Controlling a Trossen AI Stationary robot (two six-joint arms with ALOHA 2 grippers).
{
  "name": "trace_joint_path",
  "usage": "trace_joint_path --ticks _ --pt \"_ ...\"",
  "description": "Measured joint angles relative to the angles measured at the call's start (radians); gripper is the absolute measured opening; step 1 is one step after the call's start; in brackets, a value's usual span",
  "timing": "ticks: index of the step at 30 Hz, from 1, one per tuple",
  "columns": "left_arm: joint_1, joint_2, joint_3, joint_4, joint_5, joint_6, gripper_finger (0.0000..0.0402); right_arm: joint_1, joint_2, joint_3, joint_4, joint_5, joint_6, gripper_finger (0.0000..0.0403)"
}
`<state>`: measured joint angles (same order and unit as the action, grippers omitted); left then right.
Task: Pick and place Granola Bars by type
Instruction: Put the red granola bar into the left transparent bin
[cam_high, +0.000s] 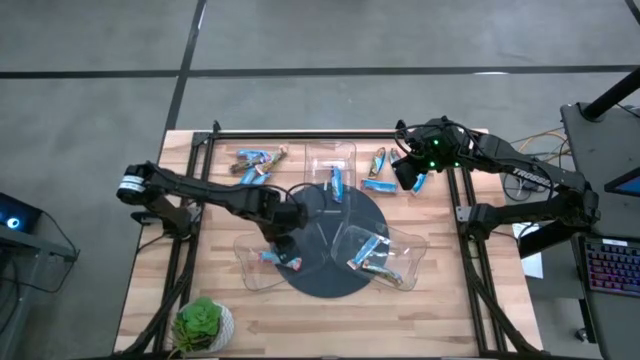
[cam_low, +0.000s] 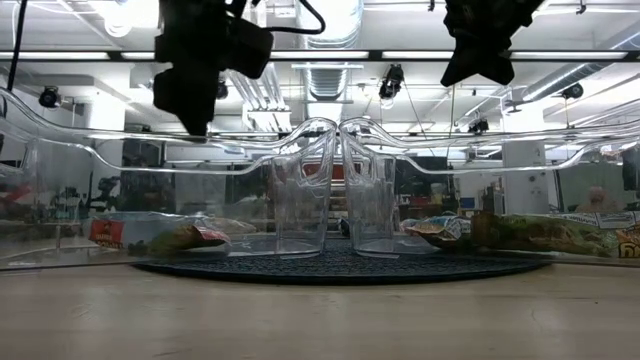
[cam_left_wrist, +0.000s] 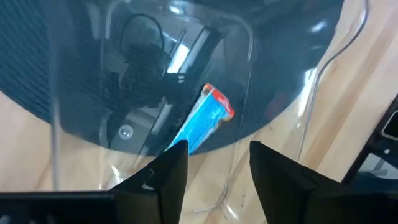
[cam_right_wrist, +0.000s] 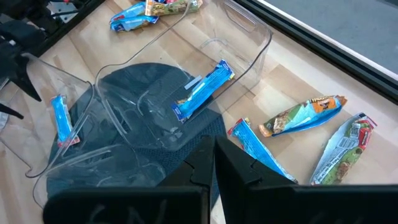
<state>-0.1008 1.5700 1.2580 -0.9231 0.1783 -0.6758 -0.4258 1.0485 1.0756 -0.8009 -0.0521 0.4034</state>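
Note:
My left gripper (cam_left_wrist: 217, 158) hangs open over the near-left clear tray (cam_high: 250, 262), where a blue granola bar (cam_left_wrist: 208, 118) lies flat on the tray's floor, clear of the fingers. My right gripper (cam_right_wrist: 214, 155) is shut and empty above the far right of the table. Below and beyond it, loose bars (cam_right_wrist: 305, 115) lie on the wood. Another blue bar (cam_right_wrist: 202, 93) lies in the far tray (cam_high: 345, 155). More bars (cam_high: 370, 255) lie in the near-right tray.
The three clear trays stand on a dark round mat (cam_high: 320, 280) at the table's middle. More loose bars (cam_high: 258, 160) lie at the far left of the table. A potted plant (cam_high: 203, 325) stands at the near left corner.

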Motion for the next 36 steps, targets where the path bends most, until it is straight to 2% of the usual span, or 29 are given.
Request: trace_joint_path --ticks 5,13,15,23,31,36 --pt "0.033 -0.001 0.033 -0.018 -0.019 0.045 0.0131 0.000 0.000 0.000 0.000 0.000 -0.001 0.0008" --pt "0.082 -0.002 0.057 -0.022 -0.033 0.108 0.0023 0.000 0.000 0.000 0.000 0.000 -0.003 0.0008" --pt "0.092 -0.002 0.066 -0.021 -0.038 0.129 0.0006 0.000 0.000 0.000 0.000 0.000 -0.003 0.0008" --pt "0.135 -0.005 0.132 -0.021 -0.063 0.258 0.0001 0.000 0.000 0.000 0.000 0.000 -0.009 0.0008" --pt "0.160 -0.066 0.204 -0.019 -0.226 0.368 0.0000 0.000 0.000 0.000 0.000 0.000 -0.011 0.0008" --pt "0.174 -0.145 0.188 0.040 -0.354 0.424 0.0000 0.000 0.000 0.000 0.002 0.000 -0.022 0.0008"
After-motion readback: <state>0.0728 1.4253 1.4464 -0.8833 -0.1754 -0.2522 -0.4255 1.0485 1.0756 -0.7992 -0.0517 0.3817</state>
